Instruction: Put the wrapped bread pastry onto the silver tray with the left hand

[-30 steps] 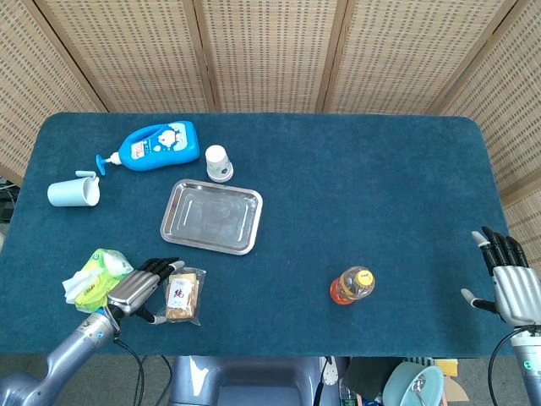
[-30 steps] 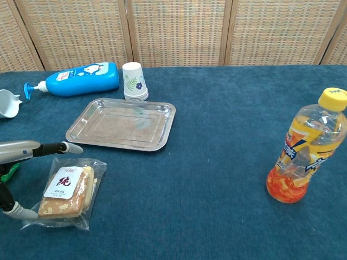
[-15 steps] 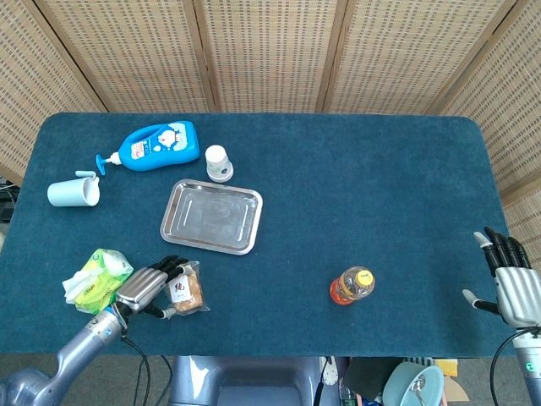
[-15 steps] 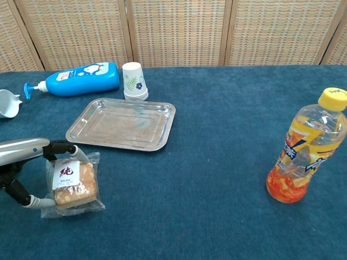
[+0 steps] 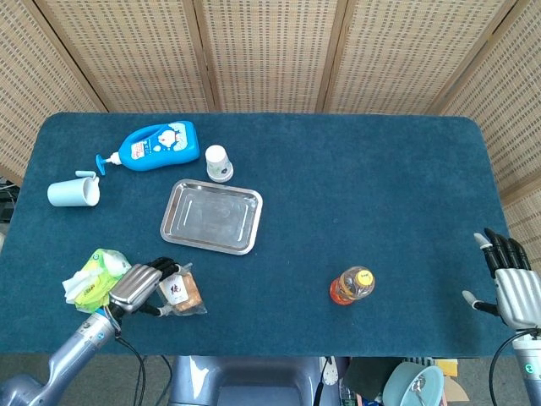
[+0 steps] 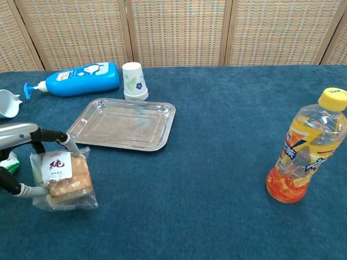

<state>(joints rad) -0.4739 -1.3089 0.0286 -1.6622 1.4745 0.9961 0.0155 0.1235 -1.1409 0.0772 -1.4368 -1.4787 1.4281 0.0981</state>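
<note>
The wrapped bread pastry is in clear plastic with a white label and stands tipped up at the table's front left. My left hand grips it between thumb and fingers. The silver tray lies flat with nothing on it, behind and to the right of the pastry. At the right edge of the head view my right hand hangs off the table's front right corner, fingers spread and holding nothing.
A blue lotion pump bottle lies on its side at the back left, with a paper cup beside it. A pale blue mug and a green wipes pack sit at the left. An orange drink bottle stands front right.
My left hand has closed around the pastry and tipped it up from lying flat, drawing it slightly to the left. The right hand has stayed where it was.
</note>
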